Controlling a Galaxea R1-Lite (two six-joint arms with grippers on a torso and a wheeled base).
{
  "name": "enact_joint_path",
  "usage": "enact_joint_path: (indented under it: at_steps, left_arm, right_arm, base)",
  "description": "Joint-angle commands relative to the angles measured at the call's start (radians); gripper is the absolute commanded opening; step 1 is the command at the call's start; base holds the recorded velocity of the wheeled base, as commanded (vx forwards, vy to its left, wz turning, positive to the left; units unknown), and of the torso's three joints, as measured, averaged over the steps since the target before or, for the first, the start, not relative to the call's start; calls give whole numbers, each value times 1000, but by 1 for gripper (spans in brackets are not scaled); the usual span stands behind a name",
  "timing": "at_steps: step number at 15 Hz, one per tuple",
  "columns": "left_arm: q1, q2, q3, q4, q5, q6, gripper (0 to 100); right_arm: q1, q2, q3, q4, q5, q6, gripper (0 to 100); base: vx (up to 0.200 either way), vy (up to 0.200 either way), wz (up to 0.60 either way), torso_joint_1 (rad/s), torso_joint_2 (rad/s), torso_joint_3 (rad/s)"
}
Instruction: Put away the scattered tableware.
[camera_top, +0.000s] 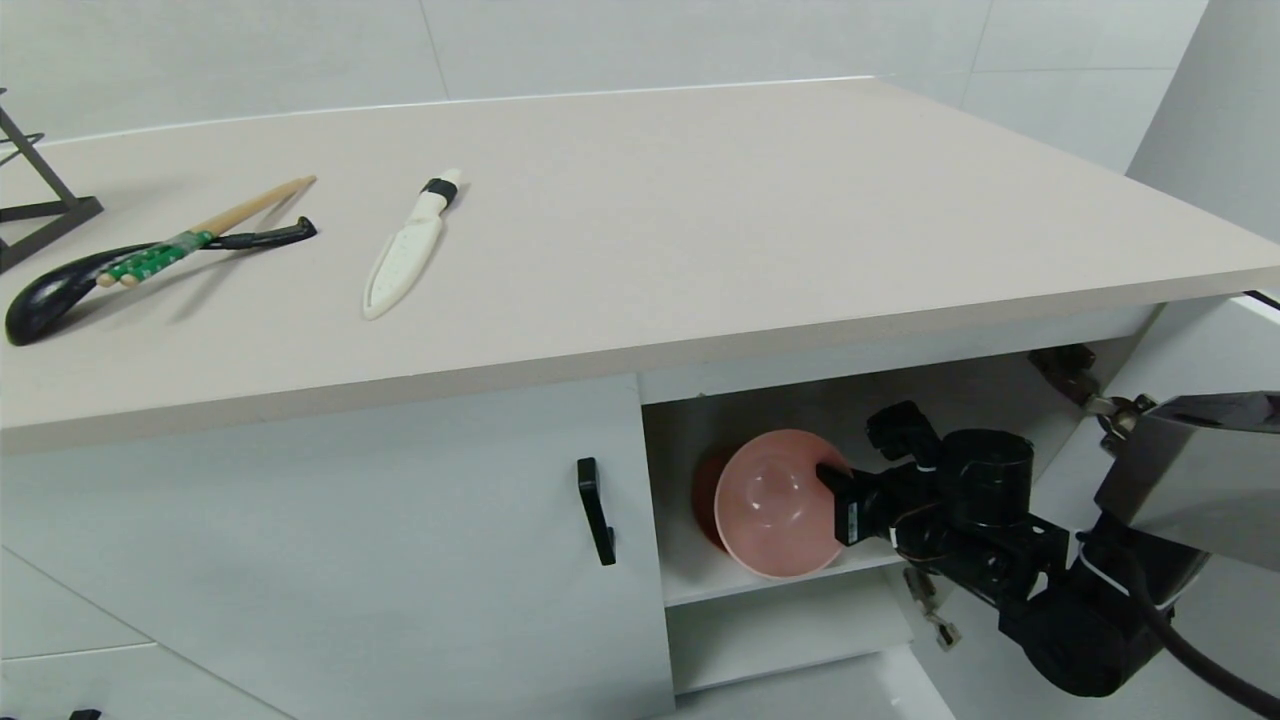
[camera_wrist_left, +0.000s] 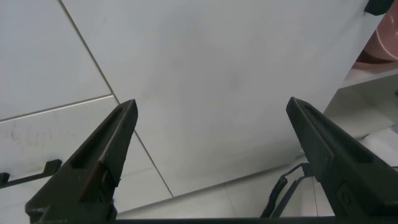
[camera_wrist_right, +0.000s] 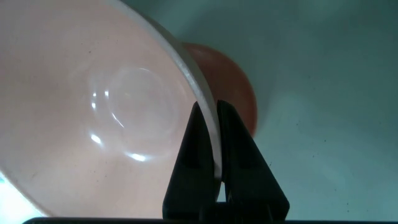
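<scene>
The right arm (camera_top: 1010, 560) stretched in from the right side, its wrist level with the upper shelf (camera_top: 700, 585) of the open cabinet; the right gripper (camera_top: 832, 487) was pinched tight on the rim of the pink bowl (camera_top: 770, 505), one finger inside the rim and one outside, holding it tipped on edge at the shelf's front edge; the left gripper (camera_wrist_left: 211, 106) hung low, facing the closed cabinet door (camera_wrist_left: 217, 62), its jaws spread wide apart.

You're looking at a pink bowl (camera_top: 770, 510), a cream knife (camera_top: 405, 255) with 1 black band, a black ladle (camera_top: 50, 295), tan chopsticks (camera_top: 240, 210) wrapped in white-dotted green, and a beige worktop (camera_top: 700, 220).
</scene>
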Motion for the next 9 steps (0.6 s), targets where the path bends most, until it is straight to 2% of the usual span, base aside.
enact_joint_path:
  at_steps: [1, 9]
  left_arm:
    - [-1, 2, 0, 0, 1, 0, 100]
    - [0, 2, 0, 0, -1, 0, 100]
  right_arm:
    - [2, 10, -6, -1, -2, 0, 0]
    - [0, 21, -7, -9, -2, 0, 0]
  base:
    - [0, 0, 0, 0, 0, 0]
    - [0, 0, 0, 0, 0, 0]
